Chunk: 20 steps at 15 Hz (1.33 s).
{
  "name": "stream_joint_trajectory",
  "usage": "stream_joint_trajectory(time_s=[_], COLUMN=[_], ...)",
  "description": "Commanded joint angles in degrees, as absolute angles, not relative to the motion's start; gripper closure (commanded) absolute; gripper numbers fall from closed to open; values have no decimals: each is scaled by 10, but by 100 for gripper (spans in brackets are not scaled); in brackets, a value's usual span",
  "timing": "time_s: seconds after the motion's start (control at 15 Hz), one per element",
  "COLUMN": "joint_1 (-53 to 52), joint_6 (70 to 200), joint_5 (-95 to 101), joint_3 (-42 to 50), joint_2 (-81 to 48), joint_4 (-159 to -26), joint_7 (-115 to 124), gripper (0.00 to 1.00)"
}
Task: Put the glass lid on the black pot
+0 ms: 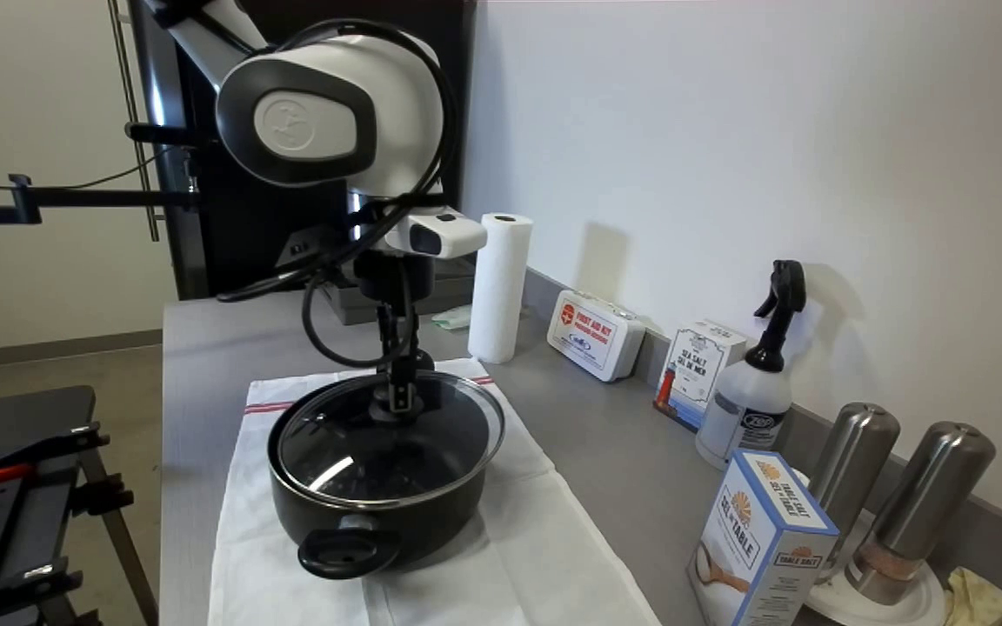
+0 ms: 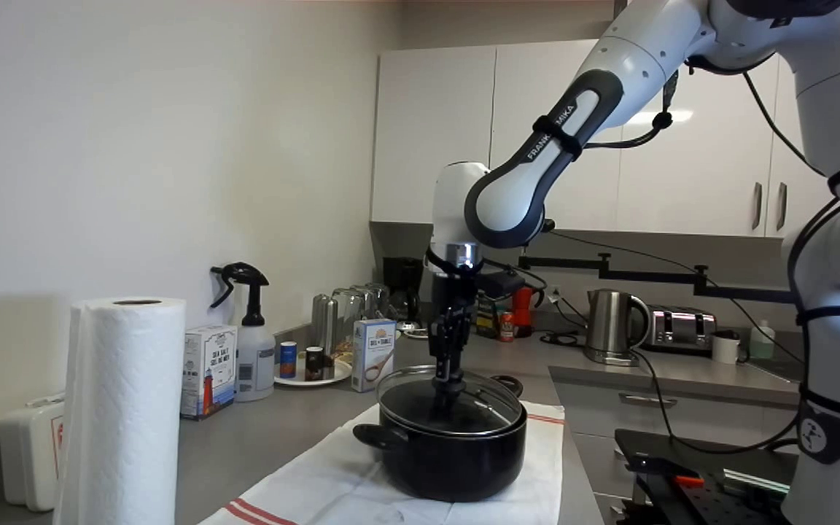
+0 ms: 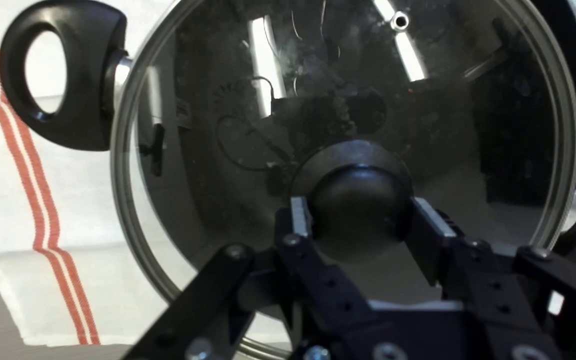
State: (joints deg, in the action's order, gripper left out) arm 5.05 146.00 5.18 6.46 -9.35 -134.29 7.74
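The glass lid [image 1: 388, 461] is transparent, with a metal rim and a dark knob [image 3: 360, 200]. It lies over the mouth of the black pot [image 1: 414, 539], off-centre, so a strip of the pot's rim shows beside it in the wrist view. In both exterior views the lid [image 2: 413, 410] is at the rim of the pot [image 2: 456, 467]; I cannot tell whether it rests there or hangs just above. My gripper [image 3: 358, 215] has a finger against each side of the knob. In an exterior view my gripper [image 2: 449, 386] points straight down over the lid's middle.
A white towel with red stripes [image 1: 544, 565] lies under the pot on the grey counter. A paper towel roll [image 1: 501, 287], first aid kit [image 1: 595, 335], sea salt box [image 1: 699, 369], spray bottle [image 1: 744, 404], table salt box [image 1: 753, 548] and grinders [image 1: 927, 496] stand along the wall.
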Motion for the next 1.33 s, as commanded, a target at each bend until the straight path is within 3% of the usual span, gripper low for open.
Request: stream_joint_trajectory(time_s=[0.0, 1.27], joint_1=[50, 57], joint_6=[1460, 1473], joint_5=[33, -5], joint_3=[61, 61], joint_2=[-76, -48], joint_4=[-1347, -1384], joint_7=[68, 58], gripper=[75, 75])
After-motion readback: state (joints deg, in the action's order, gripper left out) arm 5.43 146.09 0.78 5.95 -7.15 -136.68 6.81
